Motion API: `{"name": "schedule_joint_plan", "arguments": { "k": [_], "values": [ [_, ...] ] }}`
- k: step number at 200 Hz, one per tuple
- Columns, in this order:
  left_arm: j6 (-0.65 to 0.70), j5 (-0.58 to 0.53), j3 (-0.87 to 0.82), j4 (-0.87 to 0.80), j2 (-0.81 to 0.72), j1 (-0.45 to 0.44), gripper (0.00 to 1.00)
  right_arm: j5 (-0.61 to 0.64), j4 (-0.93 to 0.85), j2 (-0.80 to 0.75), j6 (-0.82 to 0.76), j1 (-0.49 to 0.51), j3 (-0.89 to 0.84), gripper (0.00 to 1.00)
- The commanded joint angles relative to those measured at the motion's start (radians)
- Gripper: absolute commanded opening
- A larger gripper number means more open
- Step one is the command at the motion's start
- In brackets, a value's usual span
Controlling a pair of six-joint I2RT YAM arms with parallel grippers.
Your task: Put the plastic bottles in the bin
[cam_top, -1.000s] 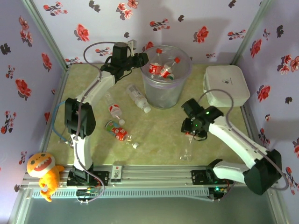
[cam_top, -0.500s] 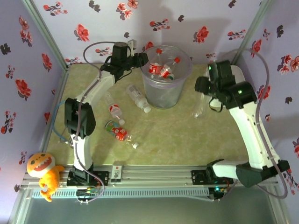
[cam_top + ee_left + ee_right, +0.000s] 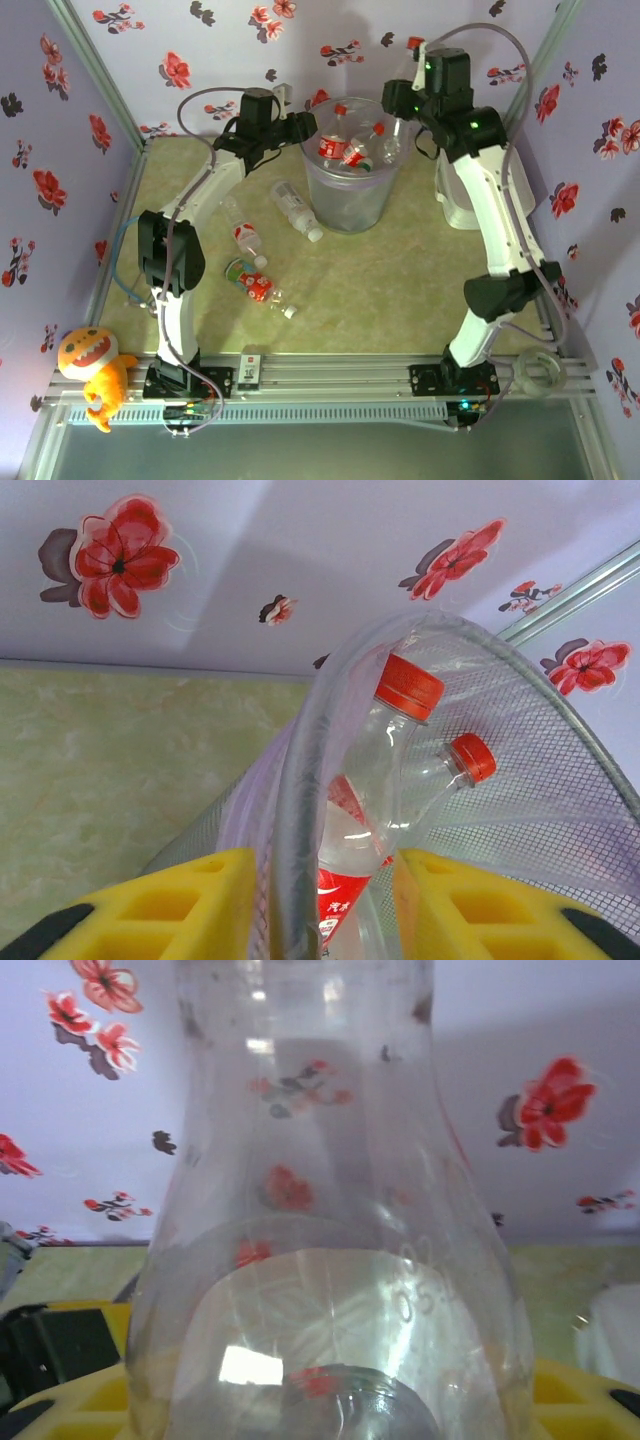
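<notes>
Plastic bottles [image 3: 342, 148] in bin [image 3: 345, 215], labels [image 3: 335, 905] unreadable, right end effector [image 3: 398, 112] clamping clear bottle [image 3: 320, 1210], left end effector [image 3: 320, 880] apart

My table [image 3: 400, 290]: green marbled top. Bin [image 3: 350, 205] stands far middle, white box [image 3: 448, 205] far right. Loose bottles lie left of centre: clear bottle [image 3: 297, 210] near the bin, small bottle [image 3: 247, 242] to its left, red-labelled bottle [image 3: 250, 281] nearest my bases.

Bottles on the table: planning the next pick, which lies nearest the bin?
The white-labelled bottle, just left of the bin; the others lie farther off.
</notes>
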Motion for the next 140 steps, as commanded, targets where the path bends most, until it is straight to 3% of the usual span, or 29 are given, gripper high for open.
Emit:
{"name": "schedule_joint_plan", "arguments": {
  "k": [1, 32, 62, 140],
  "values": [
    [0.006, 0.022, 0.036, -0.004, 0.019, 0.002, 0.42, -0.075, 0.08, 0.068, -0.022, 0.034, 0.088, 0.53],
    [-0.002, 0.023, 0.037, 0.001, 0.021, 0.001, 0.42, -0.111, 0.054, 0.183, -0.012, 0.068, 0.204, 0.53],
    [-0.008, 0.023, 0.032, 0.006, 0.02, 0.0, 0.42, -0.161, 0.046, 0.242, 0.018, 0.085, 0.201, 0.53],
    [-0.03, 0.023, 0.02, 0.034, 0.02, 0.001, 0.42, -0.249, 0.237, 0.24, 0.184, 0.093, -0.082, 0.52]
  ]
}}
